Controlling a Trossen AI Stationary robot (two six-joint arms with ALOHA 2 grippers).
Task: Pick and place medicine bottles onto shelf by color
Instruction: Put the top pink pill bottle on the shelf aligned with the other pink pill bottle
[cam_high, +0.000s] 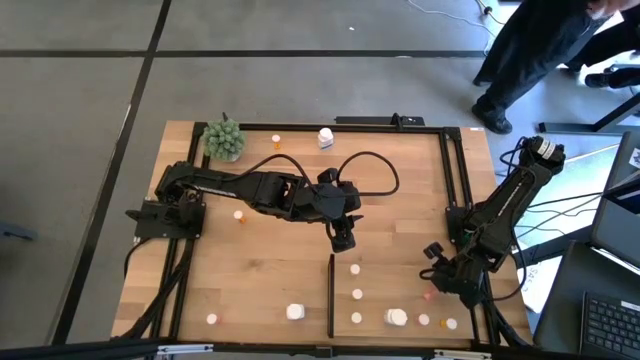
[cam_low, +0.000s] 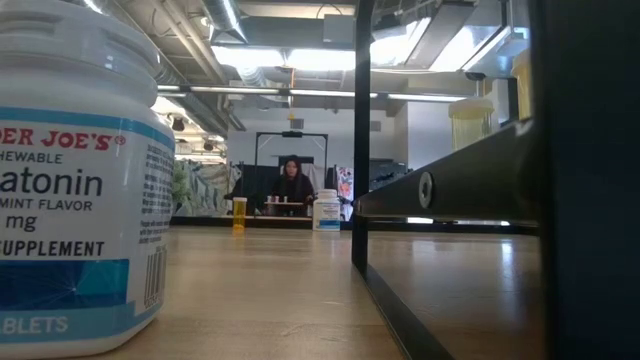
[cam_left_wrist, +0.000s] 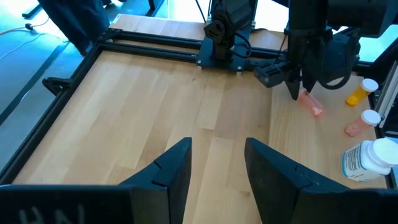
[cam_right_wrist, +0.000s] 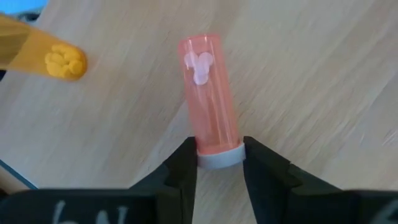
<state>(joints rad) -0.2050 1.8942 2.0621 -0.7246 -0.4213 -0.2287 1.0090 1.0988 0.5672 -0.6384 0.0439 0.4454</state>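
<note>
Now two grippers, one pink bottle (cam_right_wrist: 210, 99)

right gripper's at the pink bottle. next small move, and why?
Probably finish closing, then lift straight up. In the right wrist view the right gripper has a finger on each side of the pink bottle at its white cap end; the bottle has its bottom end down beside an orange bottle.
</note>
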